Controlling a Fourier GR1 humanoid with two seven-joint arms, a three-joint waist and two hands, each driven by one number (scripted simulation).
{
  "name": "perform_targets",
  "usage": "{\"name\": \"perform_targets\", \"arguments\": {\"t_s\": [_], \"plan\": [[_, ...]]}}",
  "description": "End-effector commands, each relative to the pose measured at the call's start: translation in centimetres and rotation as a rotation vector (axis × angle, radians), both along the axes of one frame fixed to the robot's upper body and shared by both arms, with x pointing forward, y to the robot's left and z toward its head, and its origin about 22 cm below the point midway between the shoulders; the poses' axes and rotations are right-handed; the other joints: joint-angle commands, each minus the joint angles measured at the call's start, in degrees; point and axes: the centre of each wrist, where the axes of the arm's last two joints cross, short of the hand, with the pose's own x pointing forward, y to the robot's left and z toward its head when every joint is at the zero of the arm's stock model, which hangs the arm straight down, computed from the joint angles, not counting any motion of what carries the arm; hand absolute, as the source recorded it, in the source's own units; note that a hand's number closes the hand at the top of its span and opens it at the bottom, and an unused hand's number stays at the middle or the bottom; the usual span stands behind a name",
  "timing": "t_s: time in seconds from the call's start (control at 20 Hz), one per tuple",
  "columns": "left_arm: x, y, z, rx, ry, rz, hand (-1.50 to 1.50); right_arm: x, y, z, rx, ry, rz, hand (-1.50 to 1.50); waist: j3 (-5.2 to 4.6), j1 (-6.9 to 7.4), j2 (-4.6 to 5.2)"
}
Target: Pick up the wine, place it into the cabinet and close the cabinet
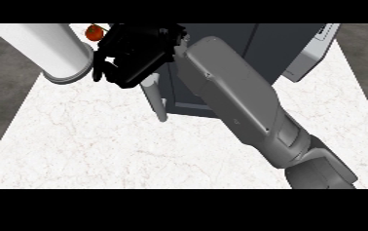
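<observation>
Far left: big white cylinder (56,52), standing upright on the white marble surface (108,147), its upper part running out of view at upper-left, its rimmed base at lower-right near the hand. Can't tell if this is the wine; no label or neck visible. Small red round item (93,31) just behind it, near top edge, partly hidden by the hand.

Center-left: right hand (133,54), black, fingers curled, at the cabinet's front edge; whether it grips anything can't tell, its own bulk hides the contact. Below it a pale vertical handle (155,98) runs down the cabinet door edge.

Center to right: dark grey cabinet (237,45), mostly covered by the grey right forearm (237,98), which comes in from lower right diagonally. White-grey appliance (313,52) at far right, at surface's right edge.

Room: open surface across lower left and center; surface edges show left and right, dark floor (14,93) beyond. Left hand not seen.
</observation>
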Motion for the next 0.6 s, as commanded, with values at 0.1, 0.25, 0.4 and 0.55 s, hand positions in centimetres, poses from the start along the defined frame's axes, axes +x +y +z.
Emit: {"name": "perform_targets", "arguments": {"t_s": [0.1,0.25,0.4,0.55], "plan": [[0.2,0.1,0.1,-0.024,-0.034,-0.026,-1.50,3.7,-6.6,0.2,0.050,-0.014,-0.311,1.50,0.39,-0.65,1.82],[-0.2,0.2,-0.2,0.000,-0.012,-0.024,-1.50,3.7,-7.3,0.6,0.083,-0.072,-0.390,1.50,0.35,-0.93,1.63],[0.8,-0.2,0.7,0.016,-0.034,-0.045,-1.50,4.0,-8.3,0.5,0.116,-0.069,-0.405,1.50,0.39,-1.50,2.03],[0.7,-0.4,0.7,0.019,-0.024,-0.054,-1.50,3.7,-7.3,0.5,0.127,-0.071,-0.425,1.50,0.34,-1.49,1.65]]}}
